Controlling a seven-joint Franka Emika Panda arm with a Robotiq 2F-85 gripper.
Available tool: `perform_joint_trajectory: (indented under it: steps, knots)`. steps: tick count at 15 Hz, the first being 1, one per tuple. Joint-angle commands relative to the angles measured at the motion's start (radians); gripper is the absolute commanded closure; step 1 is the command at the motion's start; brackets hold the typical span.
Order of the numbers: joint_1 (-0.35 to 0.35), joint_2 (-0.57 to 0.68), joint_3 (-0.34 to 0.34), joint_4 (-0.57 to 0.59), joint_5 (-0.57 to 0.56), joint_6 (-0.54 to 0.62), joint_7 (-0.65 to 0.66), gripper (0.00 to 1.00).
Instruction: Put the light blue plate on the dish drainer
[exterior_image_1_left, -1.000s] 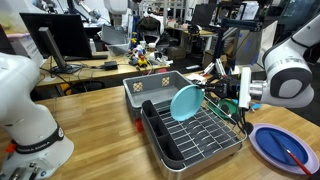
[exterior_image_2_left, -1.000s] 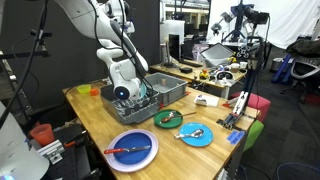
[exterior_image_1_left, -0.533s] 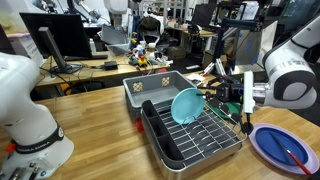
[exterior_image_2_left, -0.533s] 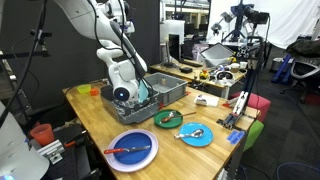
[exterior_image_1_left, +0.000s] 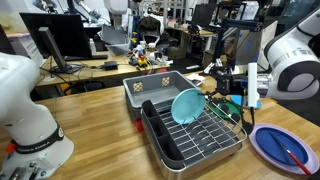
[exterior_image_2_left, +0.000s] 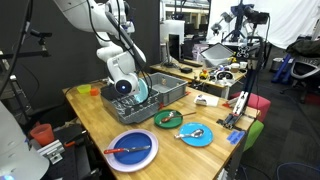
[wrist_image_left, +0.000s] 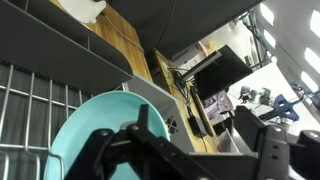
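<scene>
On the wooden desk (exterior_image_1_left: 95, 120) in an exterior view, a grey rectangular plastic bin (exterior_image_1_left: 150, 88) sits just behind the large silver wire dish drainer with a black base (exterior_image_1_left: 205, 142). The plain round light blue plate (exterior_image_1_left: 185, 104) stands on edge among the drainer's wires, tilted (in the wrist view its glossy face (wrist_image_left: 90, 135) rises over the grid of wires). To its right, the arm's black jaws point at the plate's rim and look just clear of it. In the wrist view they appear spread wide, with nothing gripped between them. Farthest right lies a larger round purple-blue plate (exterior_image_1_left: 272, 140) carrying a red utensil (exterior_image_1_left: 293, 155), near the drainer's end.
</scene>
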Motion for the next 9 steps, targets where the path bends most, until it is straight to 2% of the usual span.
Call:
perform_joint_trajectory:
  steps: [1, 2, 3, 9]
  knots:
    - [-0.009, -0.021, 0.008, -0.008, -0.015, 0.001, 0.002, 0.09]
    - [-0.01, -0.041, 0.01, -0.017, -0.023, 0.001, 0.003, 0.01]
    - [-0.011, -0.054, 0.011, -0.026, -0.025, 0.002, 0.003, 0.0]
    - [-0.011, -0.059, 0.011, -0.037, -0.026, 0.002, 0.003, 0.0]
